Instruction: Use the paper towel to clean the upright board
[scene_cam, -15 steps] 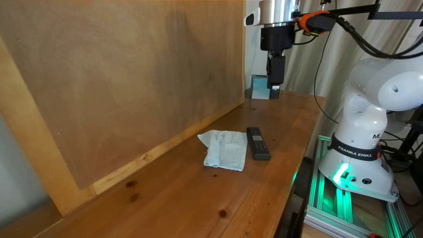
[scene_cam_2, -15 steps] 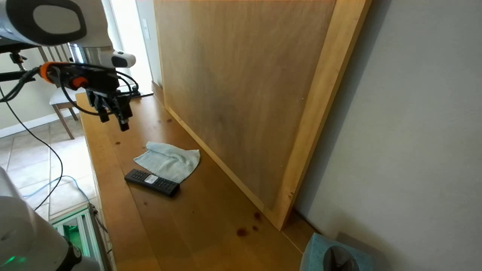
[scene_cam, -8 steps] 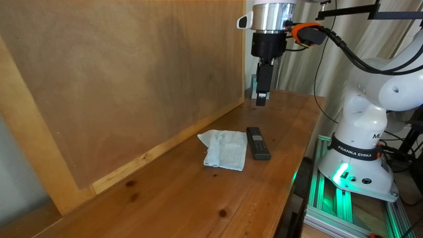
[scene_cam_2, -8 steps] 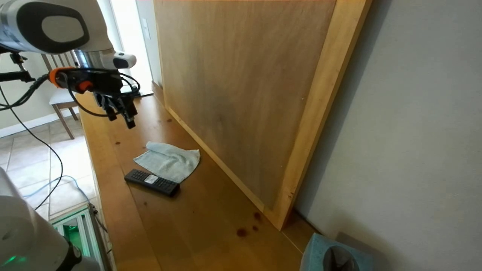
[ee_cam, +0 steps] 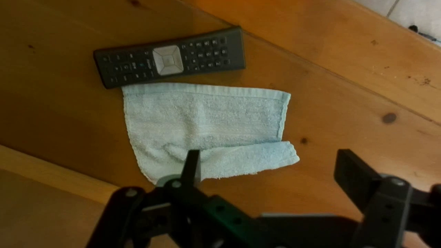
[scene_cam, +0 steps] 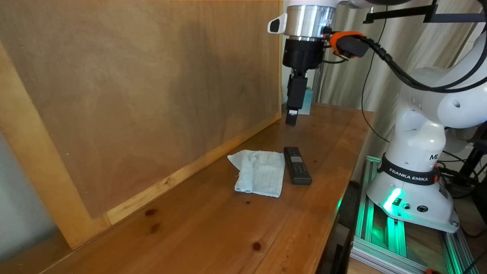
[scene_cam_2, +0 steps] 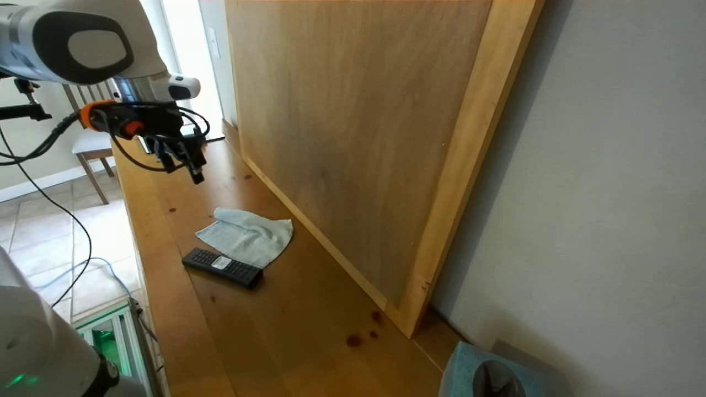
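A pale blue-white cloth towel [scene_cam: 260, 173] lies on the wooden table with one edge folded over. It also shows in an exterior view [scene_cam_2: 248, 237] and in the wrist view [ee_cam: 206, 120]. The large upright wooden board [scene_cam: 133, 95], with dark smudges, stands along the table's side; it also shows in an exterior view [scene_cam_2: 358, 110]. My gripper [ee_cam: 268, 152] is open, its two fingers wide apart with nothing between them. In both exterior views the gripper [scene_cam: 291, 120] [scene_cam_2: 183, 172] hangs above the table, apart from the towel and pointing down.
A black remote control [scene_cam: 297, 165] lies right beside the towel, along one edge, and shows in the wrist view [ee_cam: 168, 57]. A blue tissue box [scene_cam: 305, 102] stands at the table's end near the board; it also shows in an exterior view [scene_cam_2: 491, 375].
My gripper has moved toward the board and somewhat lower. The towel, the remote and the board have not moved.
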Controlling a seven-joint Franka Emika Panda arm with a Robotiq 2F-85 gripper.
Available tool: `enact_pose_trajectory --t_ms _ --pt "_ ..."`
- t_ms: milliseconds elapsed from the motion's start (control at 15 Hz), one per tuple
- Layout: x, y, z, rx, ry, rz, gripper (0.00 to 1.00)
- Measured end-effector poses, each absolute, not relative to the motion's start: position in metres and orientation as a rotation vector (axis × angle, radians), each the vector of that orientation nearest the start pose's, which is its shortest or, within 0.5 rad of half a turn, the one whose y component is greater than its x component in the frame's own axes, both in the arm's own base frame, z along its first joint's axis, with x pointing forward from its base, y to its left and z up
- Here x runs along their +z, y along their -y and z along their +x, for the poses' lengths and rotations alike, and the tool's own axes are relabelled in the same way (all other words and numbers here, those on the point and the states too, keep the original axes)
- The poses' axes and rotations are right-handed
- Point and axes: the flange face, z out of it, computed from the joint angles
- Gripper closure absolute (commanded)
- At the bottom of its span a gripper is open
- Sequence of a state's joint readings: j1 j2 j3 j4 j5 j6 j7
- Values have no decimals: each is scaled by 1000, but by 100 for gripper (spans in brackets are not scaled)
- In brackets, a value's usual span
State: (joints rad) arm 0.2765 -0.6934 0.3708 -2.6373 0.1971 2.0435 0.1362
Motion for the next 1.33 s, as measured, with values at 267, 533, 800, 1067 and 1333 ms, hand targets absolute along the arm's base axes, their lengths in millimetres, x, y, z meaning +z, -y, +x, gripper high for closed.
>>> enact_pose_trajectory --t_ms 267,533,800,1067,1333 --pt "412 -244 285 -150 606 -3090 0" --pt "363 -257 288 -96 614 -3086 0" --pt "325 -265 292 -58 534 -3102 0" --pt "292 -265 295 -42 391 -3209 0" --pt "273 -255 303 -69 115 -3309 0"
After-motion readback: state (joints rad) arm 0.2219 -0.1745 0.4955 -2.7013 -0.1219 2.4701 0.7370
